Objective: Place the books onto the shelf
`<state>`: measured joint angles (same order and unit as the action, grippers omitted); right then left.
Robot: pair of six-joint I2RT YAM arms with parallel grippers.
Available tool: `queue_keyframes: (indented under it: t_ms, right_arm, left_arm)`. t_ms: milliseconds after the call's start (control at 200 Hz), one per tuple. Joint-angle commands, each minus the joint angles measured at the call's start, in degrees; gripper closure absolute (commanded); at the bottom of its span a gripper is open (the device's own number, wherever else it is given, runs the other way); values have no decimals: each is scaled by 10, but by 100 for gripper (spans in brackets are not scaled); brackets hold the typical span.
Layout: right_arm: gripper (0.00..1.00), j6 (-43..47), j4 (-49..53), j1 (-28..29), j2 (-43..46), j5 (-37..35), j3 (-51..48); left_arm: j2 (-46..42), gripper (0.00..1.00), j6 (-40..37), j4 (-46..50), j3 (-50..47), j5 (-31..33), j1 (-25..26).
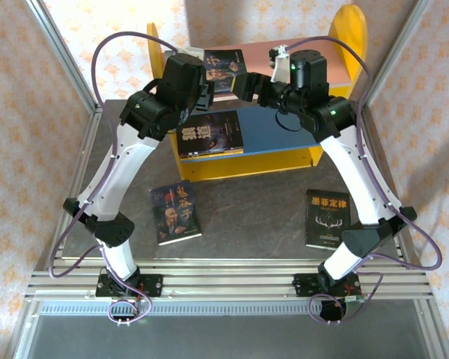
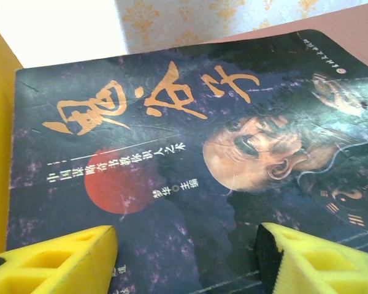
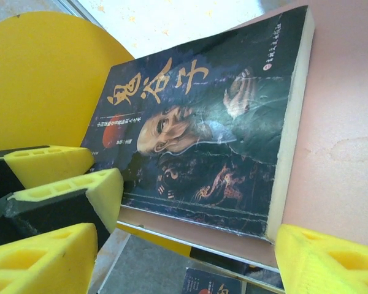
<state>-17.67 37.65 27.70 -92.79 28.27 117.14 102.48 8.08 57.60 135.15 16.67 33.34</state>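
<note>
The shelf point(image 1: 349, 37) stands at the back of the table, with a pink upper board point(image 1: 258, 51) and a blue lower board point(image 1: 277, 131). One dark book with gold characters and an old man's face point(image 2: 190, 153) point(image 3: 208, 122) lies flat on the pink board against the left yellow panel. My left gripper point(image 2: 187, 245) hovers open over its near edge, and my right gripper point(image 3: 187, 257) stands open just in front of the board's edge. A second book point(image 1: 209, 134) lies on the blue board. Two more books point(image 1: 176, 212) point(image 1: 327, 217) lie on the table.
The two grippers point(image 1: 208, 84) point(image 1: 248, 81) are close together above the upper board; the left one's yellow fingers point(image 3: 73, 193) show at the left in the right wrist view. Metal frame posts stand at both back corners. The right half of the pink board point(image 3: 349, 122) is bare.
</note>
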Motion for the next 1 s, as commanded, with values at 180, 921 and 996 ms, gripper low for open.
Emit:
queue_keyframes:
  t_ms: [180, 921, 996]
  right_arm:
    - [24, 16, -11, -7, -31, -24, 46]
    - [25, -12, -19, -9, -44, 97, 49]
    - [25, -13, -23, -6, -34, 103, 39]
  left_arm:
    - [-25, 37, 23, 51, -7, -83, 23]
    - [-101, 35, 11, 4, -63, -25, 41]
    - [-106, 35, 5, -3, -65, -13, 39]
